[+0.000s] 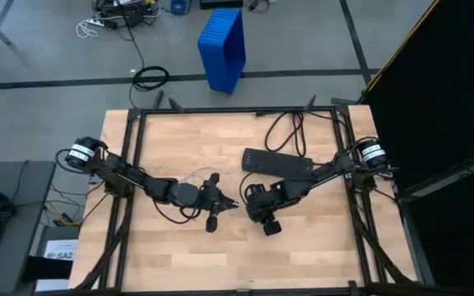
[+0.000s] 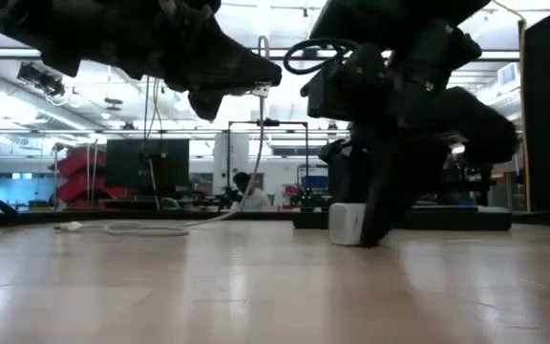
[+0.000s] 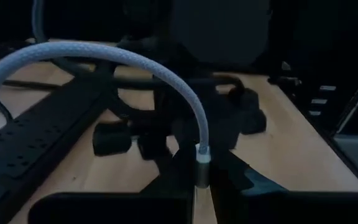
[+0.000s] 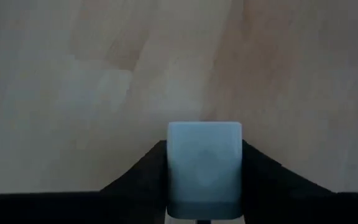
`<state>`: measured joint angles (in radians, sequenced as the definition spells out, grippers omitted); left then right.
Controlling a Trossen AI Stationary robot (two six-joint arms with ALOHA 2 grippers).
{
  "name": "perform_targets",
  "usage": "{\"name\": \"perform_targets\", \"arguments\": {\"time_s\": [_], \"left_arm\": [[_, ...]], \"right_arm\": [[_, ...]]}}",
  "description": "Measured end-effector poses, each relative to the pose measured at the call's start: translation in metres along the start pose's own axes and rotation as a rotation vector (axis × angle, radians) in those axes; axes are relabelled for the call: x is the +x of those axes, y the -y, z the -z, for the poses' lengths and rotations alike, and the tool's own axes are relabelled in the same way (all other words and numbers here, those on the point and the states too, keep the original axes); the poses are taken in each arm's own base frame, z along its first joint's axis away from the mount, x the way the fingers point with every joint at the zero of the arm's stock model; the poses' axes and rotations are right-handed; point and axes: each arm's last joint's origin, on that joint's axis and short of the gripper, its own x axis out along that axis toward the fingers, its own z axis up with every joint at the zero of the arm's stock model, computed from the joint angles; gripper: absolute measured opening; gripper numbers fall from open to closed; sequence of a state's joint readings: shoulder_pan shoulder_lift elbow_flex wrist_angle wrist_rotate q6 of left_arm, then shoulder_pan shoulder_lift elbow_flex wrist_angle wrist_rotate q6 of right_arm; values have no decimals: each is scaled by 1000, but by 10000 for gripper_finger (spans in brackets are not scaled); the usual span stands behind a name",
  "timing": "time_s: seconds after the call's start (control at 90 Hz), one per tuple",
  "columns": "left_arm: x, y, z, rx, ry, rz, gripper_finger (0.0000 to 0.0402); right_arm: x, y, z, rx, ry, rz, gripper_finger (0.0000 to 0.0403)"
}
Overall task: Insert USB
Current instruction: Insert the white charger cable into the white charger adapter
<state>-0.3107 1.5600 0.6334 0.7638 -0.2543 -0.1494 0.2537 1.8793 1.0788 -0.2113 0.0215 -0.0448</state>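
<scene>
The USB (image 3: 104, 59), a white braided cable, arcs above the tabletop (image 1: 303, 238) with its metal plug end pinched in the left claw (image 3: 202, 177) near the centre. Just right, the right claw (image 4: 204, 205) grips a white block (image 4: 204, 165) on the wood, near the black power strip (image 1: 276, 162).

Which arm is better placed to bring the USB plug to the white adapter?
Left. Its gripper holds the USB near the plug, raised above the table. The right gripper pins the white adapter on the table.
</scene>
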Motion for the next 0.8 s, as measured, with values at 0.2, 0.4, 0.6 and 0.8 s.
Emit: {"name": "perform_targets", "arguments": {"time_s": [0.2, 0.4, 0.6, 0.8], "left_arm": [[-5, 16, -9, 29, 107, 53, 4], [-14, 36, -17, 118, 229, 21, 4], [-23, 50, -26, 196, 343, -19, 4], [-24, 51, -26, 205, 342, -43, 4]], "right_arm": [[0, -4, -18, -39, 291, 37, 114], [-3, -1, -13, -33, 628, 132, 114], [-30, -15, 10, -84, 1106, 164, 114], [-45, -24, 18, -109, 1271, 174, 114]]}}
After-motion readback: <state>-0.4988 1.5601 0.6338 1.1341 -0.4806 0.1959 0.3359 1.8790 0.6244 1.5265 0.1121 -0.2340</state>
